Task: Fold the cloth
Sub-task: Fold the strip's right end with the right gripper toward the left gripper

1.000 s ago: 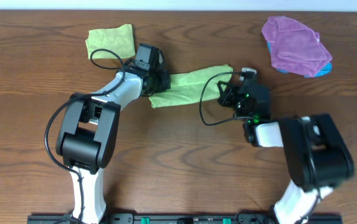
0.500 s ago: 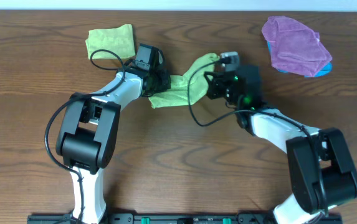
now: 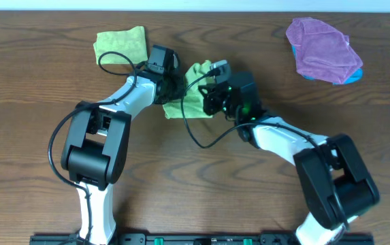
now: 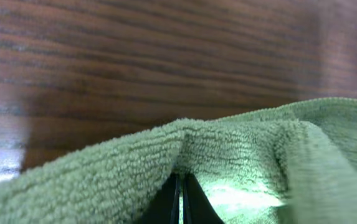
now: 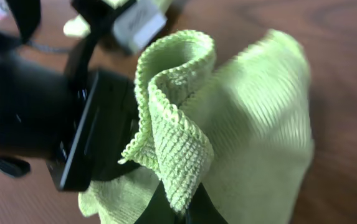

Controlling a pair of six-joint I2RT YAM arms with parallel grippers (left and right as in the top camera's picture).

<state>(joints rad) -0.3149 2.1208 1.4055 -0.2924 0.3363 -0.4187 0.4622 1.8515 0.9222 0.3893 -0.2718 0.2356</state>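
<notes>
The light green cloth (image 3: 193, 92) lies bunched on the wooden table between my two grippers. My left gripper (image 3: 174, 90) is shut on its left edge; in the left wrist view the closed fingertips (image 4: 180, 196) sit under the green cloth (image 4: 240, 155). My right gripper (image 3: 208, 88) is shut on the cloth's right end and holds it raised and doubled over the rest. In the right wrist view the pinched fold (image 5: 172, 143) rises from my fingertips (image 5: 181, 211), with the left arm's black wrist just behind it.
A second folded green cloth (image 3: 121, 45) lies at the back left. A purple cloth (image 3: 322, 49) lies over a blue one (image 3: 354, 76) at the back right. Black cables loop from both wrists over the table.
My right gripper has carried the cloth's right end leftward, from about the table's middle up to the left gripper, doubling the cloth over. The left gripper has stayed put.
</notes>
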